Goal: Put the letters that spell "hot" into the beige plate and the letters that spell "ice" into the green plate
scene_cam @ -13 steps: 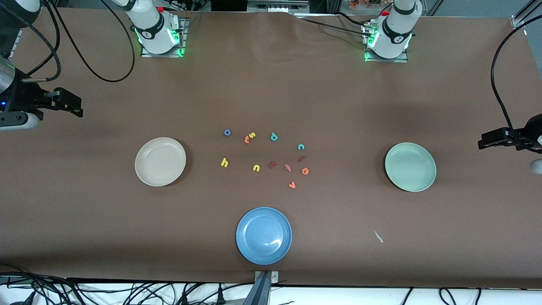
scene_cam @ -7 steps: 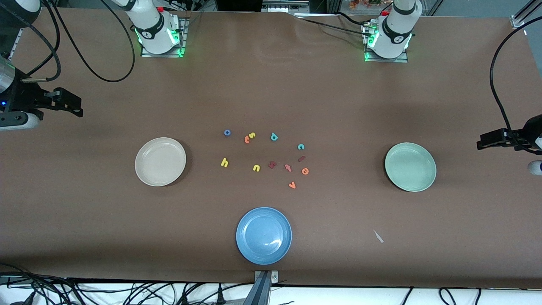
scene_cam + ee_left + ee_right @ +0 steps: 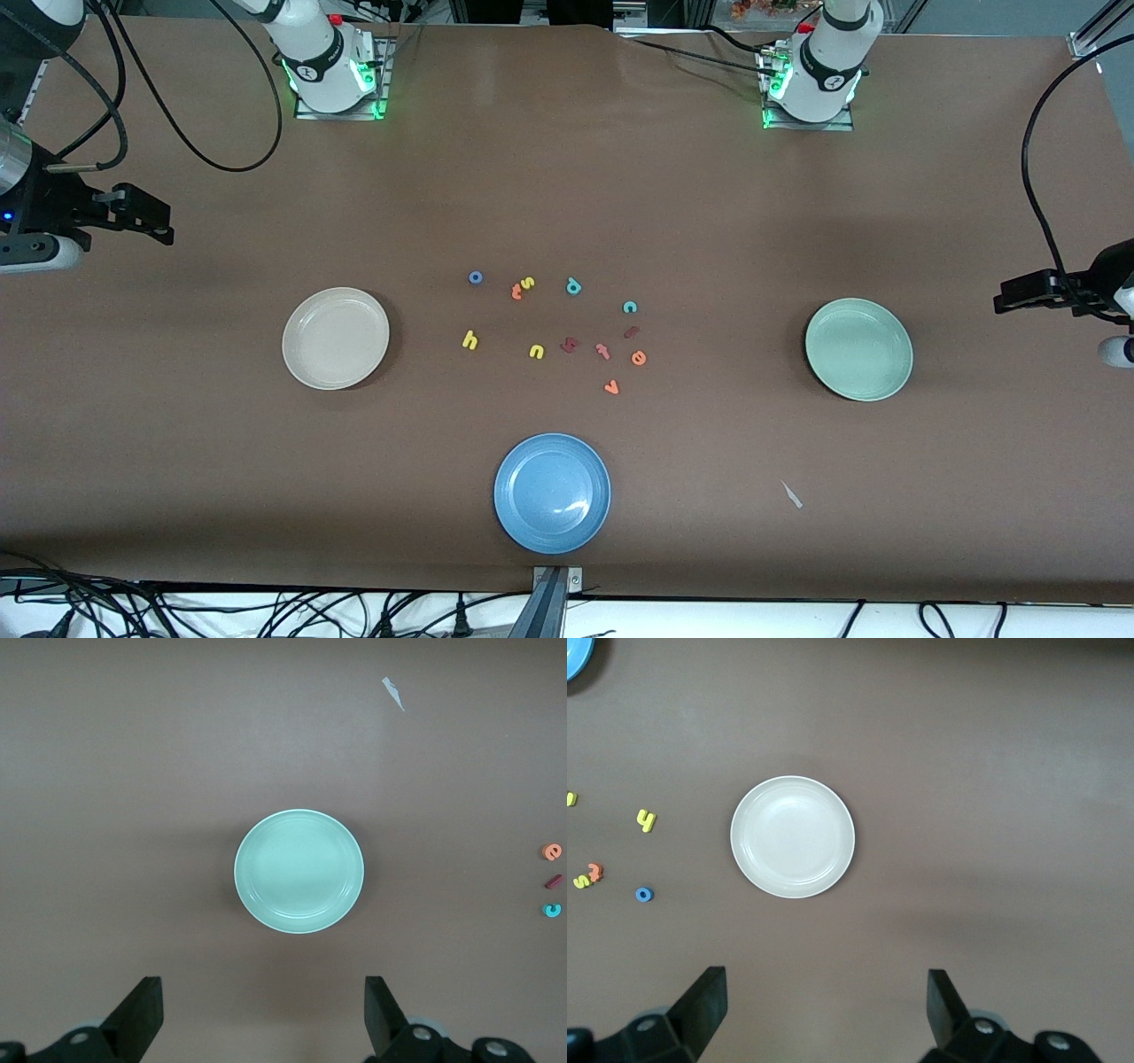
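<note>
Beige plate [image 3: 335, 338] sat at the right arm's end, green plate [image 3: 858, 348] at the left arm's, both empty; every letter lay loose between them. Right gripper [image 3: 824, 1001] hung wide open, empty, nearest the blue o; left gripper [image 3: 261, 1005], likewise, nearest the teal c [image 3: 630, 307].

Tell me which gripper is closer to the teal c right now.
Left. The left gripper hangs past the green plate from the teal c; the right gripper is farther, past the beige plate.
</note>
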Available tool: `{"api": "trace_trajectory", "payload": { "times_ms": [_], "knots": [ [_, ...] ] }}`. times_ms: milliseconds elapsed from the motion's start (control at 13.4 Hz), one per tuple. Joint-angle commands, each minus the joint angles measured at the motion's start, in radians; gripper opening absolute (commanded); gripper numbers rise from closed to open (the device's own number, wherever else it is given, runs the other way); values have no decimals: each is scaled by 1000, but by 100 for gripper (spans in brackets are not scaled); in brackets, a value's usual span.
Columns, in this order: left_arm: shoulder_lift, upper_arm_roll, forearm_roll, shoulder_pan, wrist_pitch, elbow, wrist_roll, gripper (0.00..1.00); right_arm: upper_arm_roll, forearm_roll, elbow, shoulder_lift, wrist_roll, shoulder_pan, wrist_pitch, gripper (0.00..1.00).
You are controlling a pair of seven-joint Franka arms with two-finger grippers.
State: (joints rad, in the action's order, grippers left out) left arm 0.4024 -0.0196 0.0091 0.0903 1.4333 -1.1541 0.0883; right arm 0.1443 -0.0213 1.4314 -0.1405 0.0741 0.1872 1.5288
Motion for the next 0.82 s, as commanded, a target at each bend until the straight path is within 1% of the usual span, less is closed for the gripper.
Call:
{"api": "trace_trajectory", "payload": {
  "times_ms": [0,522,745],
  "knots": [
    [1,4,-21,2,9,-2,24,100,0,11,-19,-5,3,-5,-18,100],
    [1,4,-23,3,9,-2,24,100,0,11,-19,-5,3,-5,-18,100],
    [1,4,-23,0,7,-4,22,100,3,35,-19,-5,4,-12,-19,100]
  ]
}}
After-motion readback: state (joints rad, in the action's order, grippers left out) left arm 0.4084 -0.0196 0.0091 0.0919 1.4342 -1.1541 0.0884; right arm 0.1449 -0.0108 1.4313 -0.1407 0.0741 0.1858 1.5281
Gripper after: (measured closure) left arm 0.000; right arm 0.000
